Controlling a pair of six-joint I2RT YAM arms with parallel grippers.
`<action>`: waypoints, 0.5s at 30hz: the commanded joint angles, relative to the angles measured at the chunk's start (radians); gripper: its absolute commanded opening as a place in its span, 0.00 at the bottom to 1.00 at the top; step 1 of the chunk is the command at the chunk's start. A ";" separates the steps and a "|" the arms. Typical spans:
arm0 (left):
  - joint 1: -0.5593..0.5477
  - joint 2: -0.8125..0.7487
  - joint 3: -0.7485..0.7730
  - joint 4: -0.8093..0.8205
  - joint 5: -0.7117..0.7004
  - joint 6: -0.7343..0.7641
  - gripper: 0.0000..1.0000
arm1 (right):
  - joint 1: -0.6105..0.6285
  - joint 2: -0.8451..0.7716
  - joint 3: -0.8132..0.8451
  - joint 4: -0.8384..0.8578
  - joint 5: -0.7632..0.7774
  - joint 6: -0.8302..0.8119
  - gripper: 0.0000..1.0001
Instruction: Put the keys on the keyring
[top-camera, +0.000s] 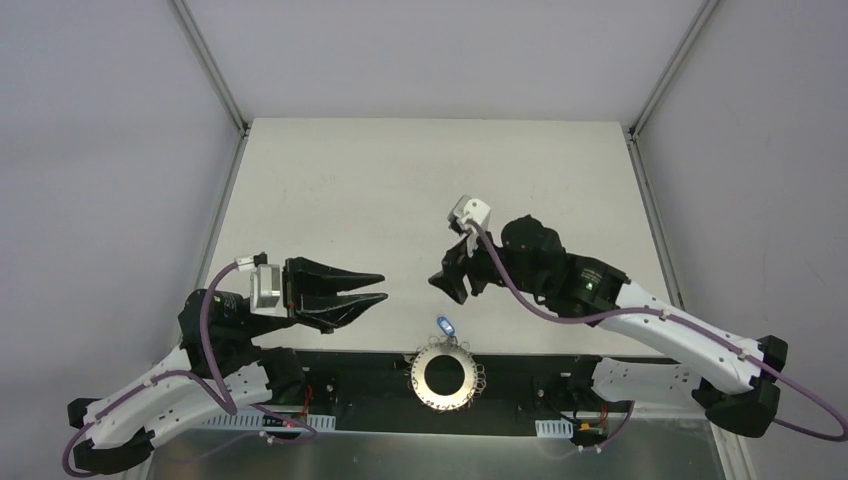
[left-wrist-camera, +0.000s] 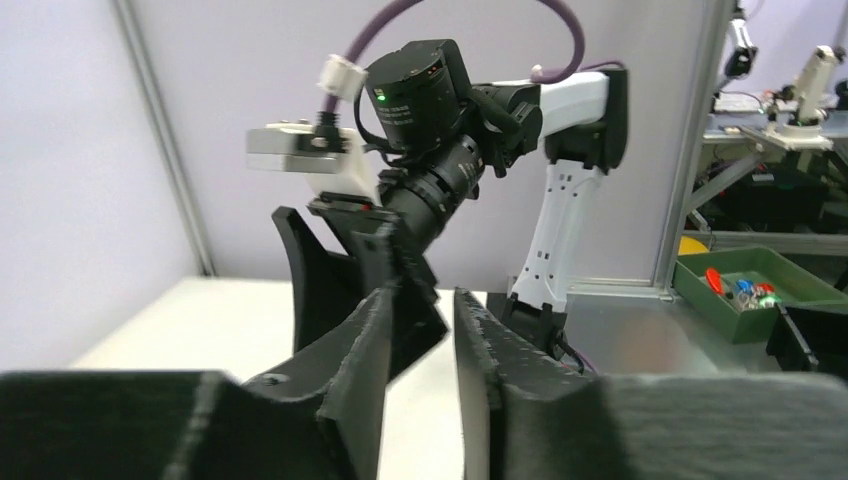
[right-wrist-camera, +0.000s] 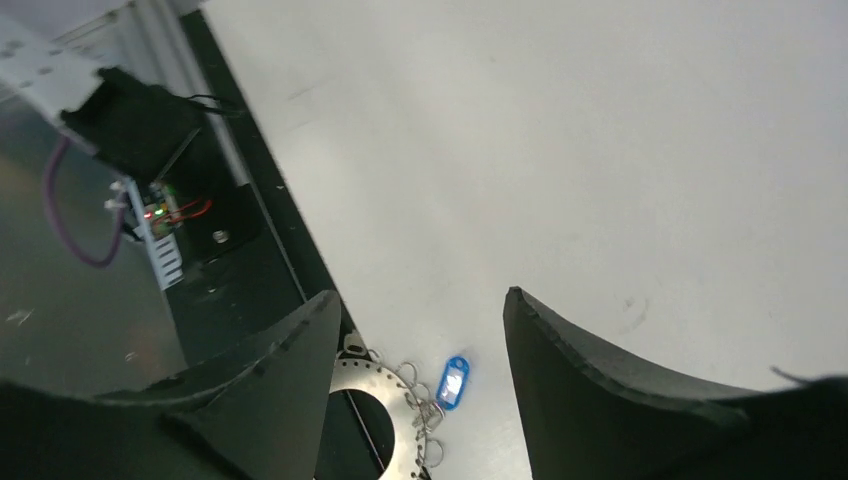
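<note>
The flat grey-brown keyring (top-camera: 445, 375) (right-wrist-camera: 372, 398), a wide-holed ring fringed with small silver wire loops, lies on the white table (top-camera: 400, 180) at its near edge, partly over the black strip (top-camera: 350, 365) that runs between the arm bases. Just beyond the keyring's far rim lies the tiny key with the bright blue oval plastic tag (top-camera: 445, 325) (right-wrist-camera: 454, 382), right beside the loops; whether it is hooked onto one cannot be told. Farther from the keyring, beyond it and slightly to its right, the right gripper (top-camera: 450, 284) (right-wrist-camera: 420, 312) hangs above the table, angled down toward the ring, its black fingers spread wide with nothing between them; its wrist view frames the ring and blue tag in that gap. To the left of the keyring and above table height, the left gripper (top-camera: 384, 287) (left-wrist-camera: 424, 298) points level to the right, its fingers parted by a narrow gap and holding nothing.
</note>
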 joint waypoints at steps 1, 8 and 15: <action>-0.006 -0.034 0.005 -0.120 -0.167 -0.022 0.33 | -0.120 0.044 0.002 -0.107 0.075 0.276 0.64; -0.006 -0.037 -0.053 -0.218 -0.343 -0.079 0.40 | -0.126 0.080 -0.136 -0.107 -0.059 0.349 0.59; -0.006 -0.049 -0.112 -0.289 -0.465 -0.131 0.40 | -0.116 0.133 -0.242 -0.081 -0.105 0.476 0.51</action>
